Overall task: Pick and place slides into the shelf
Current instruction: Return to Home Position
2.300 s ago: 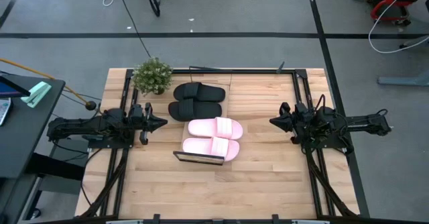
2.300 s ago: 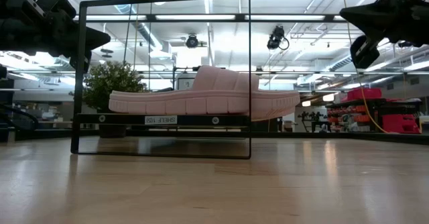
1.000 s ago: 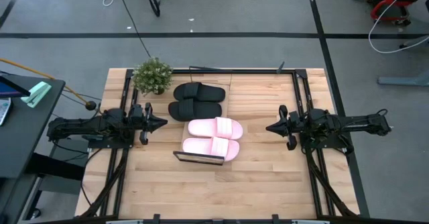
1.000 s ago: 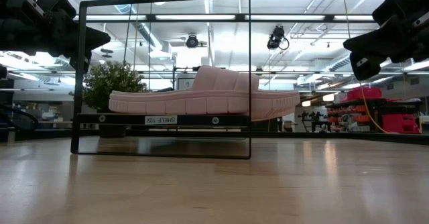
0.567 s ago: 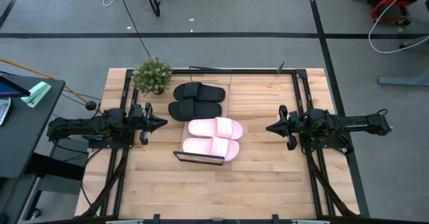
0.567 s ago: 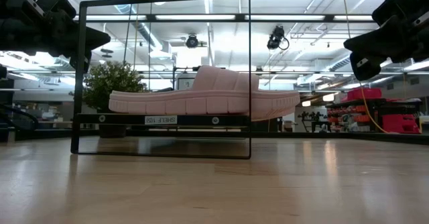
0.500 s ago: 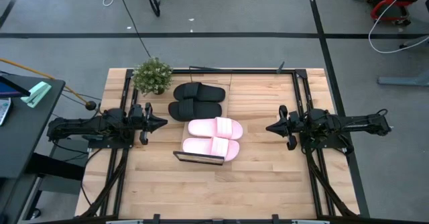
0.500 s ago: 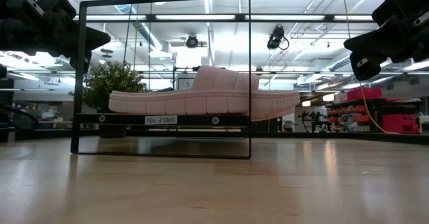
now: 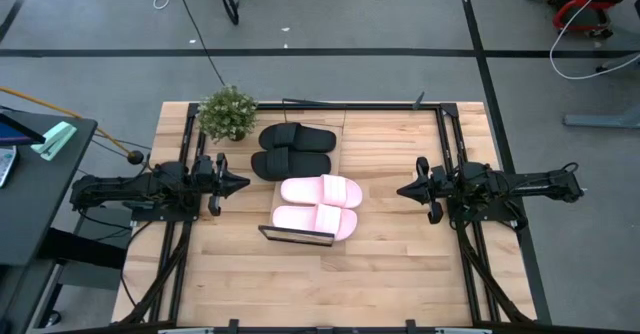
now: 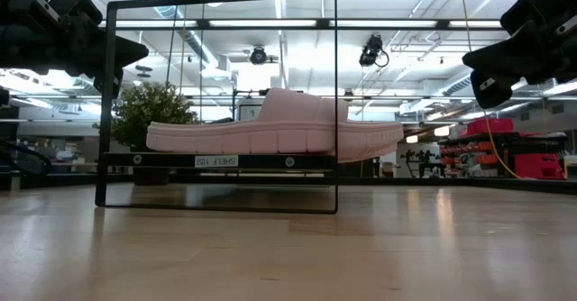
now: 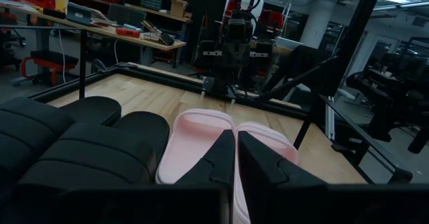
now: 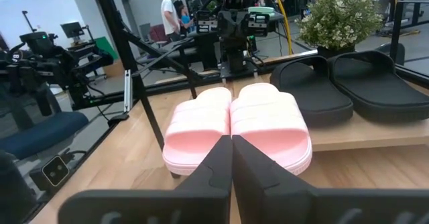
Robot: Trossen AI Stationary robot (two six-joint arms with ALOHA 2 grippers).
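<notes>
On the shelf [image 9: 297, 236], which runs from the tabletop's [image 9: 400, 274] far edge toward its middle, all four slides sit. Two black slides [image 9: 290, 164] lie side by side at the far end, and two pink slides [image 9: 320, 190] lie side by side and touching at the near end, just beside the black pair. No slide lies on the bare tabletop, so placing looks done. My read is that only parking the arms is left, and they look close to that. The left gripper [image 9: 244, 183] hovers off the shelf's left side, toward the tabletop's left edge, fingers [image 11: 261, 184] together and holding nothing. The right gripper [image 9: 401, 190] hovers off the shelf's right side, toward the right edge, fingers [image 12: 208, 184] together too, empty. Both point at the shelf and are apart from it. A plant [image 9: 228, 112] stands near the far-left corner, beside the black slides. Hard to see: from above the slides cover most of the plank, so how well they are centred can't be told. The low view shows one pink slide side-on, its tip past the wire frame, and hides the other three behind it. Both grippers are cut off at that view's top corners. The left wrist view cuts off the black slides at its edge. Can't tell if the arms are at their final rest pose.
</notes>
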